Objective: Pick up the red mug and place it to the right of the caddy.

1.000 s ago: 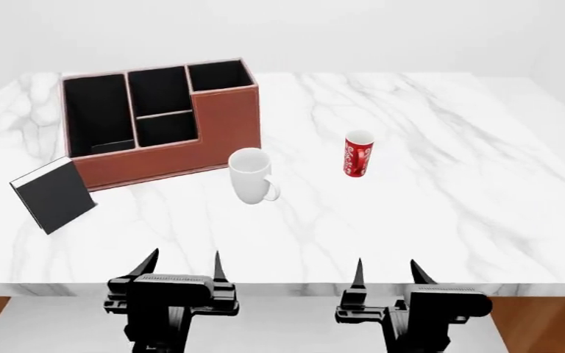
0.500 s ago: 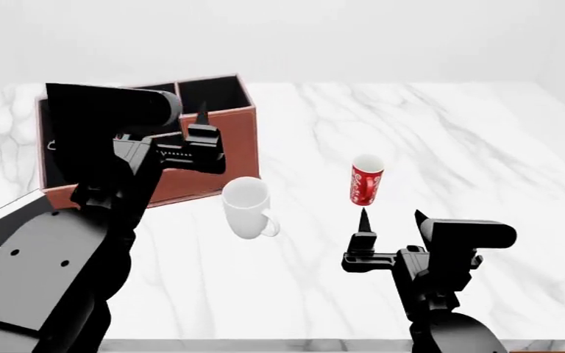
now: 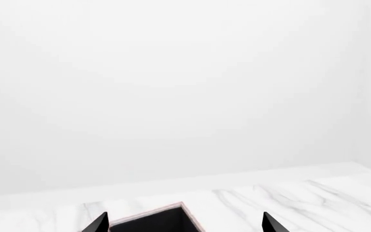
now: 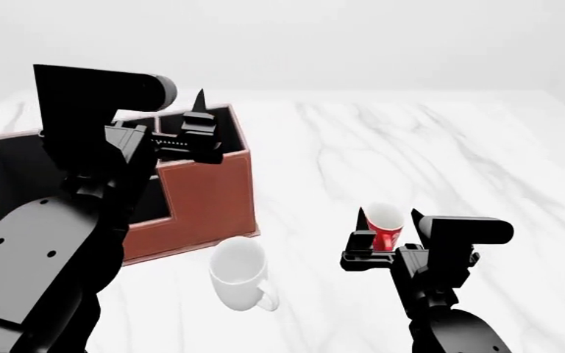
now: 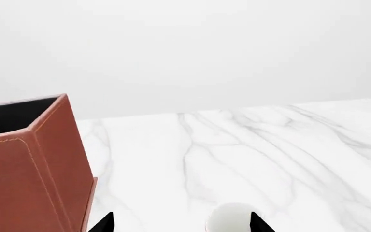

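Right tool (image 4: 388,215) open, not yet straddling red mug (image 4: 385,226), no contact visible.

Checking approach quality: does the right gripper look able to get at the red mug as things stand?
Probably yes. The right gripper is open with the red mug still beyond its fingertips; nothing blocks it. The white mug and caddy stand clear, off toward the robot's left.

No text, label or number can be read on anything here.
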Robot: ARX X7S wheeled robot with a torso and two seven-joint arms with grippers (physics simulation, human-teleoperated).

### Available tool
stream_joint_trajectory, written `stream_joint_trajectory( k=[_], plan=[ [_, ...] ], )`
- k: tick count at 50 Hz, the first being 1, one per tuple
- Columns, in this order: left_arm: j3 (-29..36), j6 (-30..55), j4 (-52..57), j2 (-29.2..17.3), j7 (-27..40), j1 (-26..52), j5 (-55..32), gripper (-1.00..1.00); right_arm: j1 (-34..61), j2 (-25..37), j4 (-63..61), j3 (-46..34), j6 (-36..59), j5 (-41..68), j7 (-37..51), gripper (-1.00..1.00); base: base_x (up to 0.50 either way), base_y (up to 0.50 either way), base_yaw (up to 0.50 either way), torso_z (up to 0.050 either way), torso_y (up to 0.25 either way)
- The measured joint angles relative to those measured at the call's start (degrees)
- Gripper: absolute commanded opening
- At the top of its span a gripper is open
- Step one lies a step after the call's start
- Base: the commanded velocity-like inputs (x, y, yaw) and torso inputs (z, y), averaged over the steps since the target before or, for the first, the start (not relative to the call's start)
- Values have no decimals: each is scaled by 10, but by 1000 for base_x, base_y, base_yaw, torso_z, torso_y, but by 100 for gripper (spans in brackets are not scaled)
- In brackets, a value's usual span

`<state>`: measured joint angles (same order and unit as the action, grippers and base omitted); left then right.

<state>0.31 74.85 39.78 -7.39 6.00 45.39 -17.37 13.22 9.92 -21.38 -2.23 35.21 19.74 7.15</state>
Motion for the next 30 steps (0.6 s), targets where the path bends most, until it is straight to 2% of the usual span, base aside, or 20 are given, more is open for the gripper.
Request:
stream_joint_trajectory(
  k=[13,30],
  plan=[
    [3,-9,-4,-5,4,-3,-3,100,1,2,6,-4,-4,4,2,100,500,0,0,0,1],
    [0,-13,-4,-9,8,-6,-11,100,-24,14,-9,8,-15,23,-2,100,0,0,0,0,1]
  ],
)
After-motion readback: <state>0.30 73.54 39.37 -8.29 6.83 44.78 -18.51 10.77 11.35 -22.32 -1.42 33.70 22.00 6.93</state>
